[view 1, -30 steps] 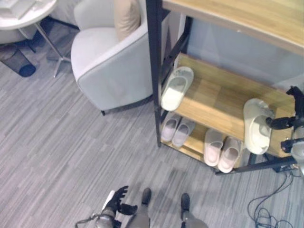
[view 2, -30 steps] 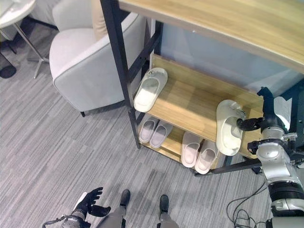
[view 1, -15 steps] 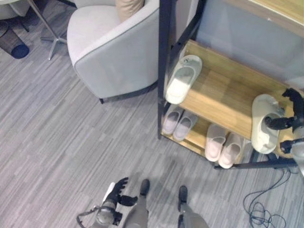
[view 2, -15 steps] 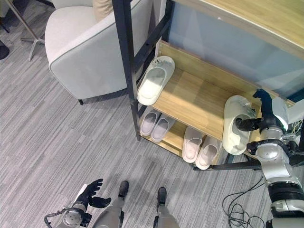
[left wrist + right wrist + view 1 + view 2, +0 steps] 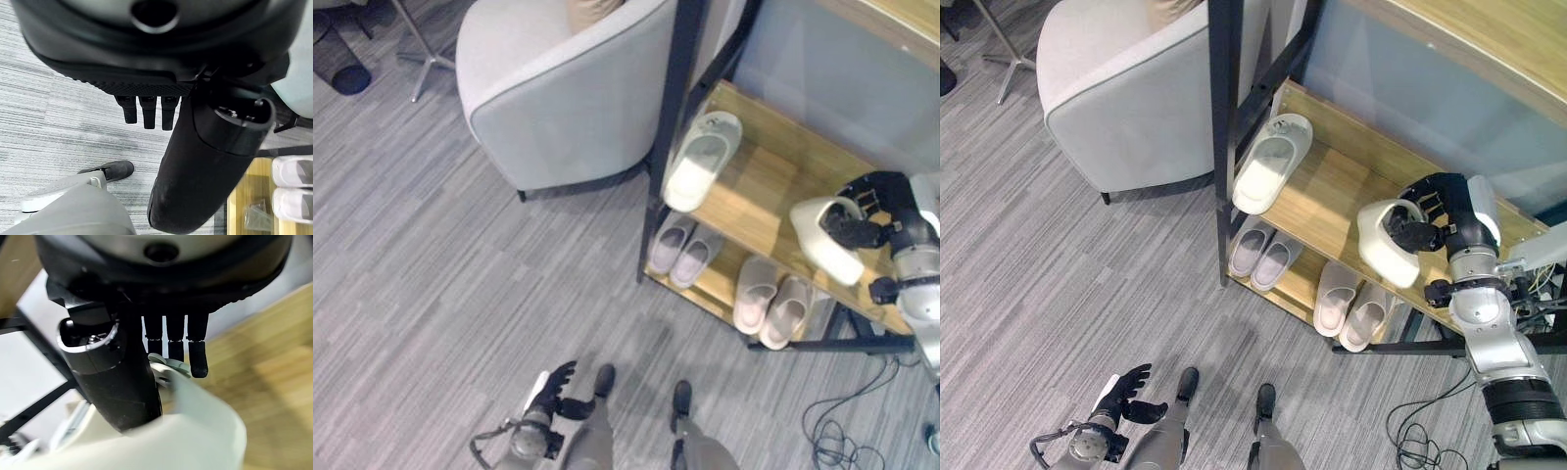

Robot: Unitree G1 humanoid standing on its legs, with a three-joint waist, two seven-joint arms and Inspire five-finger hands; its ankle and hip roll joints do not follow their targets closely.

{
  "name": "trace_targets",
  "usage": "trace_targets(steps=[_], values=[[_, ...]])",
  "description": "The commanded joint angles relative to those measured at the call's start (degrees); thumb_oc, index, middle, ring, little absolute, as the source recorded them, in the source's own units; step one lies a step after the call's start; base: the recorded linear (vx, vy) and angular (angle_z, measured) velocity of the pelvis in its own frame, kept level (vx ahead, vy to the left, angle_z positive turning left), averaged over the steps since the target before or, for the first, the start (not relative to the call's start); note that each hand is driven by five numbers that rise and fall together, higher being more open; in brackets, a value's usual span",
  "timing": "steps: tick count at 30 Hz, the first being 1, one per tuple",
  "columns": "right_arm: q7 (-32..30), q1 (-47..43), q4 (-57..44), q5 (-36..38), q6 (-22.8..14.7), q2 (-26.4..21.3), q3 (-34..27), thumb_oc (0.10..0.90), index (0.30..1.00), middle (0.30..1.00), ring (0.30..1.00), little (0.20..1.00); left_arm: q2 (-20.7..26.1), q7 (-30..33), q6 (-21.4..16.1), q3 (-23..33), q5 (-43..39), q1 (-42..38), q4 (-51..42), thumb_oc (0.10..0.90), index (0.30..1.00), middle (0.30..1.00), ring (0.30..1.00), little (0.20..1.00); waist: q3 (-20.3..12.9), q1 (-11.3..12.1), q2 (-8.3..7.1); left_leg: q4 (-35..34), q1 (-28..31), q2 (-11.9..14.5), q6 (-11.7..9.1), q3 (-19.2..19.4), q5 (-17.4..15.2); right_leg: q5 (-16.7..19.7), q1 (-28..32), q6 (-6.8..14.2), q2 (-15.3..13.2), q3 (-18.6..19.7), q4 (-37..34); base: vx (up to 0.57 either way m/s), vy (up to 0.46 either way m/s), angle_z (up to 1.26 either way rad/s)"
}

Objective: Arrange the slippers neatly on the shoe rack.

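Right hand [image 5: 1435, 217] has its fingers curled round a cream slipper [image 5: 1386, 243], which I see lifted over the rack's [image 5: 1332, 201] middle shelf, where its mate [image 5: 1271, 163] lies at the left end, two pale pairs [image 5: 1307, 282] sitting on the bottom shelf, left hand [image 5: 1121, 392] hanging relaxed, holding nothing.

Head stereo pair looks down, sharing shoe rack [image 5: 759, 196]; wrist cameras close-up.
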Motion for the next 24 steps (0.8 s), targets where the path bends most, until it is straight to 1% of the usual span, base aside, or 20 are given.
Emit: trace_targets(steps=[1, 2, 3, 4, 5, 6, 9, 13, 15, 19, 21, 24], values=[[-5.9, -10.7, -2.7, -0.5, -4.2, -3.7, -1.8, 0.4, 0.3, 0.3, 0.3, 0.3, 2.4, 1.1, -2.6, -0.8, 1.5, -2.4, 1.6, 0.8, 0.9, 0.9, 0.9, 0.9, -3.0, 1.6, -0.97, 2.1, 0.7, -0.4, 1.2, -3.0, -6.5, -2.9, 2.4, 4.7, -3.8, -2.0, 1.2, -0.03, 0.024, 0.07], [-6.7, -13.7, -1.3, -1.6, -3.6, -3.7, 0.0, 0.4, 0.3, 0.3, 0.3, 0.3, 2.7, 1.3, -2.7, -1.2, 1.7, -2.8, 1.8, 0.8, 0.9, 0.9, 0.9, 0.9, -2.8, 2.3, -1.23, 2.1, 0.3, -0.5, 1.2, -3.3, -6.4, -2.7, 2.3, 4.8, -3.9, -2.3, 1.0, -0.02, 0.021, 0.05], [-6.8, -13.9, -1.2, -1.6, -3.6, -3.7, 0.2, 0.4, 0.3, 0.3, 0.3, 0.3, 2.7, 1.3, -2.7, -1.1, 1.6, -2.8, 1.8, 0.8, 0.9, 0.9, 0.9, 0.9, -2.8, 2.2, -1.21, 2.2, 0.2, -0.5, 1.2, -3.3, -6.4, -2.7, 2.2, 4.8, -3.9, -2.3, 1.0, 0.0, 0.0, 0.0], [-7.5, -15.7, 0.3, -2.2, -3.3, -3.6, 1.4, 0.4, 0.3, 0.3, 0.3, 0.3, 3.0, 1.6, -2.9, -1.6, 1.6, -2.9, 1.4, 0.8, 0.9, 0.9, 0.9, 0.9, -2.5, 2.9, -1.43, 2.2, -0.2, -0.7, 1.2, -3.6, -6.3, -2.5, 2.1, 4.8, -3.9, -2.6, 1.0, -0.01, 0.017, 0.03], [-7.6, -16.0, 0.5, -2.1, -3.3, -3.6, 1.6, 0.4, 0.3, 0.3, 0.3, 0.3, 2.9, 1.6, -2.9, -1.5, 1.5, -2.9, 1.4, 0.8, 0.9, 0.9, 0.9, 0.9, -2.5, 2.8, -1.41, 2.2, -0.2, -0.7, 1.2, -3.6, -6.3, -2.5, 2.1, 4.8, -3.9, -2.6, 1.0, -0.02, 0.027, 0.16], [-7.8, -17.6, 2.3, -4.6, -2.3, -4.7, 3.3, 0.4, 0.3, 0.3, 0.3, 0.3, 3.3, 1.7, -3.0, -1.6, 1.6, -3.1, 1.1, 0.8, 0.9, 0.9, 0.9, 0.9, -2.2, 3.3, -1.66, 2.3, -0.8, -0.9, 1.1, -4.1, -6.1, -2.4, 1.9, 4.9, -3.9, -3.0, 0.9, -0.01, 0.011, 0.2], [-8.6, -18.5, 3.6, -4.2, -2.2, -4.3, 3.6, 0.4, 0.3, 0.3, 0.3, 0.3, 3.5, 2.0, -3.1, -2.0, 1.7, -3.3, 0.7, 0.8, 0.9, 0.9, 0.9, 0.9, -2.1, 3.6, -1.71, 2.3, -1.3, -1.0, 1.0, -4.6, -5.9, -2.3, 1.9, 4.9, -4.0, -3.6, 0.7, -0.01, 0.011, 0.15], [-9.2, -18.8, 6.4, -8.2, -1.2, -5.6, 4.9, 0.4, 0.3, 0.3, 0.3, 0.3, 3.8, 2.2, -3.3, -2.1, 2.3, -3.7, 0.8, 0.8, 0.9, 0.9, 0.9, 0.9, -1.9, 4.2, -1.88, 2.2, -2.1, -1.3, 0.9, -5.4, -5.7, -2.3, 1.8, 5.1, -4.1, -4.5, 0.5, 0.01, 0.014, 0.17], [-10.5, -18.3, 7.8, -9.3, -0.9, -5.8, 4.1, 0.4, 0.3, 0.3, 0.3, 0.3, 3.9, 2.3, -3.6, -2.4, 2.8, -3.8, 0.3, 0.8, 0.9, 0.9, 0.9, 0.9, -1.7, 4.5, -1.76, 2.1, -2.6, -1.5, 0.9, -6.0, -5.6, -2.4, 1.6, 5.1, -4.1, -4.9, 0.5, 0.0, 0.016, 0.11], [-11.7, -19.4, 10.2, -9.4, -0.6, -6.9, 3.8, 0.4, 0.3, 0.3, 0.3, 0.3, 4.4, 2.5, -3.7, -2.8, 2.8, -3.7, -0.7, 0.8, 0.9, 0.9, 0.9, 0.9, -1.5, 4.9, -1.6, 2.3, -3.3, -1.9, 0.8, -6.4, -5.5, -2.3, 1.3, 5.3, -4.4, -5.3, 0.6, 0.0, 0.015, 0.11], [-12.5, -20.7, 11.8, -9.0, -0.8, -8.1, 4.0, 0.4, 0.3, 0.3, 0.3, 0.3, 4.4, 2.8, -3.9, -3.1, 2.7, -4.0, -0.1, 0.8, 0.9, 0.9, 0.9, 0.9, -1.4, 5.1, -1.41, 2.3, -3.6, -2.1, 0.8, -6.6, -5.4, -2.3, 1.0, 5.3, -4.4, -5.6, 0.7, 0.02, 0.017, 0.12], [-12.9, -22.1, 12.0, -8.5, -0.9, -8.5, 4.5, 0.4, 0.3, 0.3, 0.3, 0.3, 4.0, 3.3, -4.0, -3.4, 3.0, -4.4, 1.1, 0.8, 0.9, 0.9, 0.9, 0.9, -1.4, 5.1, -1.36, 2.3, -3.8, -2.1, 0.8, -6.7, -5.3, -2.3, 0.8, 5.3, -4.5, -5.6, 0.7, 0.01, 0.009, 0.02]])
